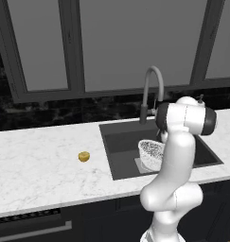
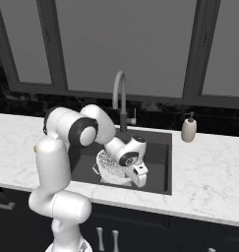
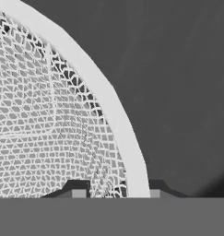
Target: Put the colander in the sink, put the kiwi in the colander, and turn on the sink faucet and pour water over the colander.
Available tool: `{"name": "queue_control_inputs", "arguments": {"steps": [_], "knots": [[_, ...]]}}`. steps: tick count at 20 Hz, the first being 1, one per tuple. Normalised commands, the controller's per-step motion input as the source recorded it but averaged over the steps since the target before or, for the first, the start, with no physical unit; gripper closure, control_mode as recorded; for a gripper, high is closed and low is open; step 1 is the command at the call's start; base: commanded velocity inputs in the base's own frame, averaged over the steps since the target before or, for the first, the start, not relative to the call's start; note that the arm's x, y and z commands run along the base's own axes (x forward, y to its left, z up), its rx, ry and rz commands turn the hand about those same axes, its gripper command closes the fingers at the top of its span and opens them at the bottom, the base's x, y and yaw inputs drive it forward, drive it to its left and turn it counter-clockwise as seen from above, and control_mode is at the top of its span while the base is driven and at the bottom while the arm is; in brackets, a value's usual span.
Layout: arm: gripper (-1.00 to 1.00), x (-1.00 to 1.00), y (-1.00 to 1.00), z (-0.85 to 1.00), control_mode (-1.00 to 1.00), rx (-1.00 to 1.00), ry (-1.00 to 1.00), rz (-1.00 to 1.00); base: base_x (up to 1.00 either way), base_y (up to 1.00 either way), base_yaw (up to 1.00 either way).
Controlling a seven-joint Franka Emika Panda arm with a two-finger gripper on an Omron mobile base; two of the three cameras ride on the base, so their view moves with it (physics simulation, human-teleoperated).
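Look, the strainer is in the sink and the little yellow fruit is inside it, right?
Not quite. The strainer is in the sink, but the left base view shows the little yellow fruit lying on the counter, left of the sink.

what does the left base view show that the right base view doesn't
Left base view: the kiwi lying on the white counter, left of the sink.
Right base view: a beige soap dispenser on the counter right of the sink, and the arm's hand down at the colander.
Both: the colander inside the sink, the sink faucet behind it, the dark windows.
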Motion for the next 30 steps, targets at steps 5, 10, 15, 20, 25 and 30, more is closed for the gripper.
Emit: {"name": "queue_control_inputs", "arguments": {"steps": [5, 10, 15, 20, 25, 30], "knots": [[1.0, 0.1, 0.06, -0.37, -1.0, 0.0, 0.01, 0.0, 0.0, 0.0, 0.0], [-1.0, 0.0, 0.19, -0.09, -1.0, 0.0, 0.0, 0.0, 0.0, 0.0, 0.0], [-1.0, -0.01, 0.14, 0.0, -1.0, 0.0, -0.05, 0.0, 0.0, 0.0, 0.0], [-1.0, -0.12, 0.03, 0.08, -1.0, 0.0, -0.13, 0.0, 0.0, 0.0, 0.0], [-1.0, -0.16, 0.0, 0.37, -1.0, 0.0, -0.24, 0.0, 0.0, 0.0, 0.0], [-1.0, -0.27, 0.0, 0.9, -1.0, 0.03, -0.34, 0.0, 0.0, 0.0, 0.0]]}}
